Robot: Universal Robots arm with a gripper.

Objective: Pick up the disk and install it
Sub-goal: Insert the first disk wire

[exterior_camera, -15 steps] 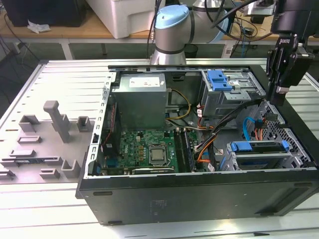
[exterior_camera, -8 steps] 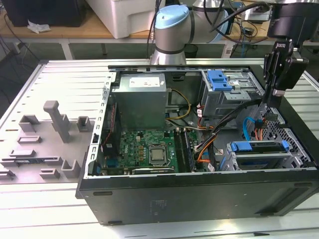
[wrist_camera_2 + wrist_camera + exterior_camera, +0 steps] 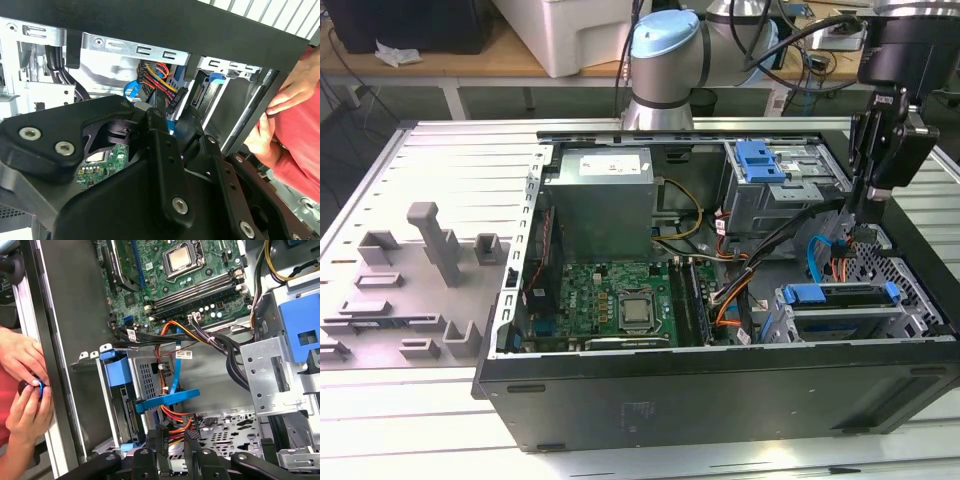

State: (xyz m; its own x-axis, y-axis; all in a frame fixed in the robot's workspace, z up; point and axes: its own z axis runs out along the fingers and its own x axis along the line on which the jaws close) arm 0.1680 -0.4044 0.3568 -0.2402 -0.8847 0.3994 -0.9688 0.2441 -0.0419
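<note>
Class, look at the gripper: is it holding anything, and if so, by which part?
It cannot be told. The gripper sits right at the black connector on the coloured wires, but whether it grips the connector is not visible.

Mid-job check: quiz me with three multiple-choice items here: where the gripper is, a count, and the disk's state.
1. The gripper hangs over: A the grey fixture plate; B the power supply; C the case's end at the exterior view's right.
2. Person's hands at the case wall: A none; B one; C two.
3. The disk is: A on the table; B seated in the drive cage; C held aloft.
C, it is beside the coloured cables; C, both show in the first wrist view; B, its blue frame sits in the cage.
</note>
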